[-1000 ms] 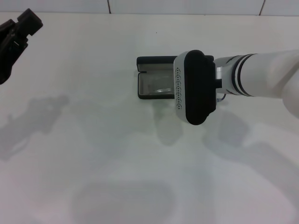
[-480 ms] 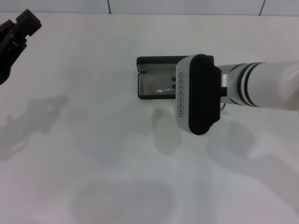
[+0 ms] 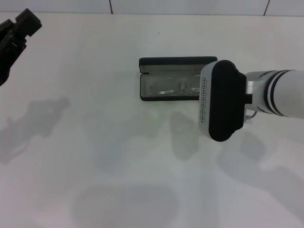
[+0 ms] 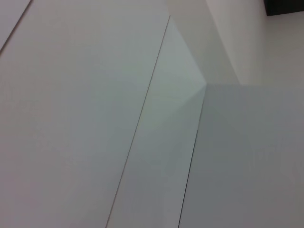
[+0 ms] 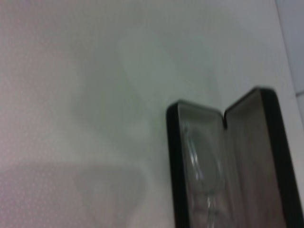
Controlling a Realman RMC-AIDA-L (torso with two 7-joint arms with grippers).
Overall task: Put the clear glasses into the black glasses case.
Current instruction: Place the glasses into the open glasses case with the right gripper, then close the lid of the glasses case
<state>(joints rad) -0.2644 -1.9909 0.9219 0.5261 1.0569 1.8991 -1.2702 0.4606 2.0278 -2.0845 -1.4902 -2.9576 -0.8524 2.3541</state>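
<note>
The black glasses case lies open at the middle of the white table, its lid folded back on the far side. The clear glasses rest inside on the pale lining. In the right wrist view the case shows with the glasses in its tray and the lid standing open. My right arm's wrist housing hovers just right of the case and hides the right gripper beneath it. The left gripper hangs far off at the table's back left corner.
The white table carries only shadows of the arms. A tiled wall edge runs along the back. The left wrist view shows only plain white panels.
My right arm has pulled away to the right and slightly toward the front, uncovering the right part of the case and the glasses lying in it. The left arm has stayed put.
</note>
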